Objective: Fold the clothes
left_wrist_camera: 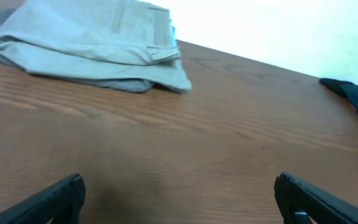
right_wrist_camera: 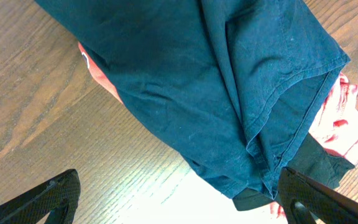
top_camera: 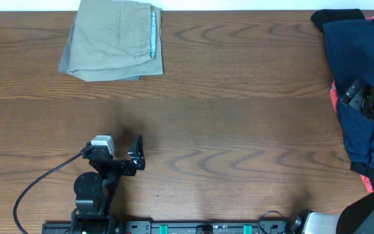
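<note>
Pale khaki-green shorts (top_camera: 114,40) lie folded at the table's far left, a light bluish waistband showing at their right edge; they also show in the left wrist view (left_wrist_camera: 86,46). A pile of navy, black and red clothes (top_camera: 352,84) lies at the far right. My left gripper (top_camera: 137,153) is open and empty over bare table near the front, well short of the shorts (left_wrist_camera: 179,196). My right gripper (top_camera: 359,94) hovers over the pile, open and empty (right_wrist_camera: 179,199), with the navy garment (right_wrist_camera: 216,81) just beyond its fingers and red cloth (right_wrist_camera: 337,121) under it.
The brown wooden table (top_camera: 226,130) fills the view. A black cable (top_camera: 41,179) runs from the left arm to the front edge. The arm bases stand along the front edge (top_camera: 174,227).
</note>
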